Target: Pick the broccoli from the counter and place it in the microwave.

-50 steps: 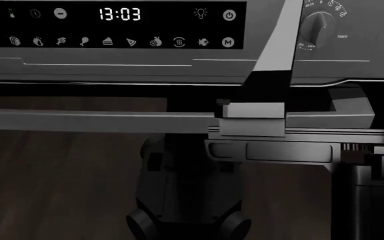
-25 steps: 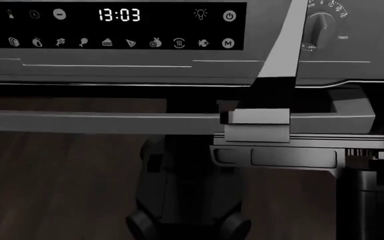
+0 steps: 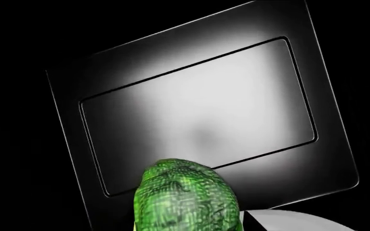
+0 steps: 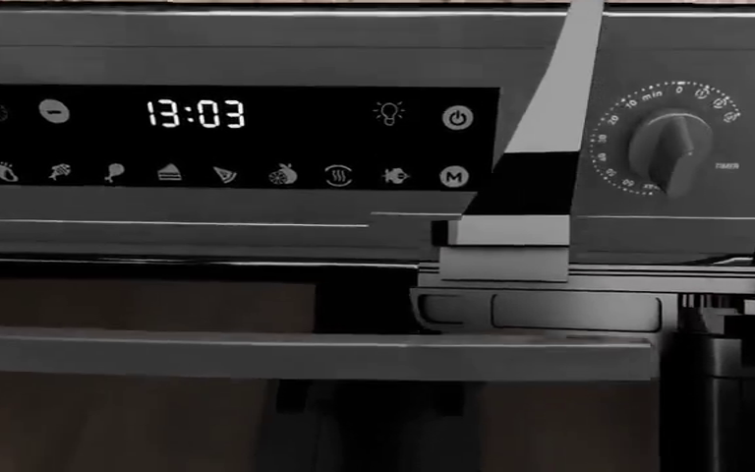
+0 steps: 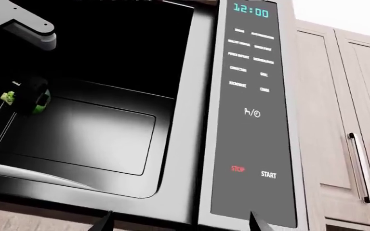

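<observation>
The broccoli (image 3: 185,197), bright green and bumpy, fills the near part of the left wrist view, hanging in front of the microwave's dark back wall. From the right wrist view, the microwave (image 5: 252,96) stands open and my left gripper (image 5: 25,95) is inside its cavity, shut on the broccoli (image 5: 7,96), whose green shows on both sides of the dark fingers, above the floor (image 5: 82,134). My right gripper (image 5: 179,224) is open just outside the microwave's lower front edge, with only the two fingertips (image 5: 105,220) showing and nothing between them. The counter is out of view.
Pale wood cabinet doors with bar handles (image 5: 358,163) stand right of the microwave. The head view shows only a dark oven front: display panel (image 4: 220,113), timer knob (image 4: 672,147), long handle (image 4: 299,354), with my right arm (image 4: 542,187) rising across it.
The head view has shifted upward: the oven panel and handle sit lower in frame and the timer knob is now fully in view. The right arm holds about the same place.
</observation>
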Tool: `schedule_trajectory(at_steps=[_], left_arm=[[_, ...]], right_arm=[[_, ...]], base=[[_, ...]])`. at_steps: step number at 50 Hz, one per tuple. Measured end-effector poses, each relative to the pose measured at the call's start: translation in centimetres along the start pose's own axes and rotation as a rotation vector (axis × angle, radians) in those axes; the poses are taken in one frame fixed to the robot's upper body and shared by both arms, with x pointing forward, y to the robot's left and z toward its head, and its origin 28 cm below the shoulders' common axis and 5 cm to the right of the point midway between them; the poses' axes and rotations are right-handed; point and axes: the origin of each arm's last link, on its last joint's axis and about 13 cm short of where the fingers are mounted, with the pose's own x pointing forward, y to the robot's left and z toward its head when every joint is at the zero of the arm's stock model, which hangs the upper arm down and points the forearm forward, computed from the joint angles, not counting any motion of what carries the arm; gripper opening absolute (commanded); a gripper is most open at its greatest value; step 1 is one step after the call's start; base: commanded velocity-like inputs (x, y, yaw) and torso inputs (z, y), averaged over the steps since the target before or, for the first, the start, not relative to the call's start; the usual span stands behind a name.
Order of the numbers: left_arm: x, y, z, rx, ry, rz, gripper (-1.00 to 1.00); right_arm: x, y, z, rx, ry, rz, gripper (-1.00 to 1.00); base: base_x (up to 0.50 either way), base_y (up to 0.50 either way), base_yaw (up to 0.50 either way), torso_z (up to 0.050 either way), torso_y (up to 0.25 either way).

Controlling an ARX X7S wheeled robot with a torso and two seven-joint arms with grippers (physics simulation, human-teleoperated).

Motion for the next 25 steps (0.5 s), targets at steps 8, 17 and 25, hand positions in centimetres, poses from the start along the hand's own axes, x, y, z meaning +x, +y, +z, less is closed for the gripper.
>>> schedule_trajectory(at_steps=[8,17,25], left_arm=[[0.2,-0.1,-0.6,0.003,0.02,-0.007,-1.0],[0.5,-0.5,-2.0,0.032,0.08,-0.026,-1.0],[0.8,-0.9,-3.3,0.058,0.124,-0.038,1.0]], right_arm=[[-0.1,0.0,0.0,0.001,0.003,0.001,1.0],[-0.2,0.0,0.1,0.005,0.001,-0.004,1.0],[-0.3,0.0,0.1,0.009,-0.002,-0.007,1.0]], base=[[0.19,0.0,0.0,0.0,0.003],[0.0,0.0,0.0,0.0,0.0],[0.0,0.0,0.0,0.0,0.0]])
